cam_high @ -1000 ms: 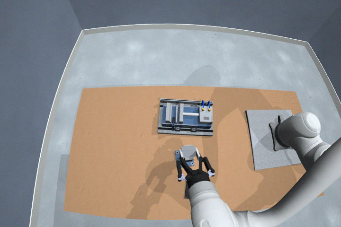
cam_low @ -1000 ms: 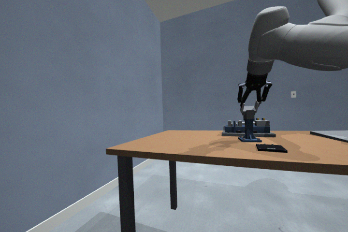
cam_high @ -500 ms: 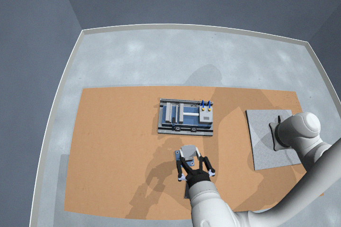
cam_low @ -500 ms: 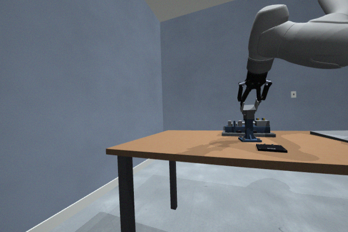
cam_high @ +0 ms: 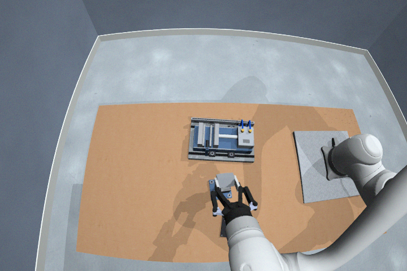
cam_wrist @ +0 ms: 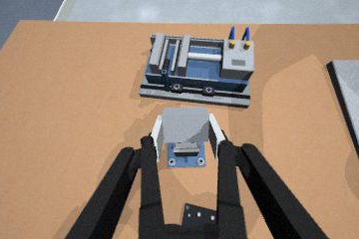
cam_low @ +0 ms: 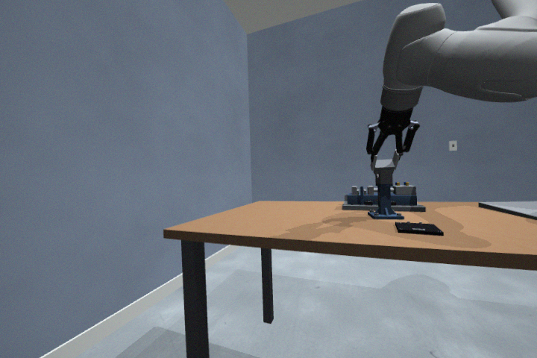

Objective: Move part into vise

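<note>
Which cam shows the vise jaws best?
Wrist view: the vise sits unobstructed ahead, both jaws and the gap between them distinct. Top view shows it whole but smaller. Exterior sees it side-on, partly behind the V-block.

An orange-brown table [cam_low: 244,225] with dark legs [cam_low: 194,295] stands on a mottled grey floor [cam_high: 178,70], which a pale skirting strip [cam_high: 70,105] borders at the foot of blue-grey walls [cam_low: 108,126]. A flat grey slab [cam_high: 310,150] lies on the table top at about three o'clock in the top view, well apart from the fixtures at the centre. Broad soft shadows [cam_high: 185,204] fall across the wood towards seven o'clock. A small pale wall plate [cam_low: 452,145] sits on the far wall in the exterior view.
</note>
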Motion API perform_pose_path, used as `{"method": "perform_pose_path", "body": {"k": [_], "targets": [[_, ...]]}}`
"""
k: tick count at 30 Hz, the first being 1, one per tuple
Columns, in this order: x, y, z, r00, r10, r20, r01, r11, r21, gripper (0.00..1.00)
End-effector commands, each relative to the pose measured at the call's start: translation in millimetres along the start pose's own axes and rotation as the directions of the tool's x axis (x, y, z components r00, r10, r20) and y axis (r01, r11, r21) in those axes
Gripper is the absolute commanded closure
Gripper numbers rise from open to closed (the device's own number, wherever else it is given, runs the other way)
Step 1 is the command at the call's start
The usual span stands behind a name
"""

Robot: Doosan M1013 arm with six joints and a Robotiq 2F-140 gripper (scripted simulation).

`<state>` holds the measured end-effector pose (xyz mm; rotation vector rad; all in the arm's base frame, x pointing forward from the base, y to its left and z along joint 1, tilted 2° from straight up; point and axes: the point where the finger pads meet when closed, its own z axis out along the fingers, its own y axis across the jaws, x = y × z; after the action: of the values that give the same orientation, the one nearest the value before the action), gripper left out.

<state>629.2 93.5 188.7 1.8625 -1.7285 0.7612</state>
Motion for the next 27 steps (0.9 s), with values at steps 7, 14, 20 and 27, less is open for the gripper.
{"method": "perform_pose_path", "body": {"k": [7,14,20,27], "targets": [[3.4,0.0,-3.4,1.0,0.0,0.0,0.0,1.0,0.0,1.0],[5.6,0.0,-5.6,1.0,0.0,0.0,0.0,1.0,0.0,1.0],[7.0,0.0,-7.0,1.0,0.0,0.0,0.0,1.0,0.0,1.0],[8.4,0.0,-8.3,1.0,0.0,0.0,0.0,1.0,0.0,1.0]]}}
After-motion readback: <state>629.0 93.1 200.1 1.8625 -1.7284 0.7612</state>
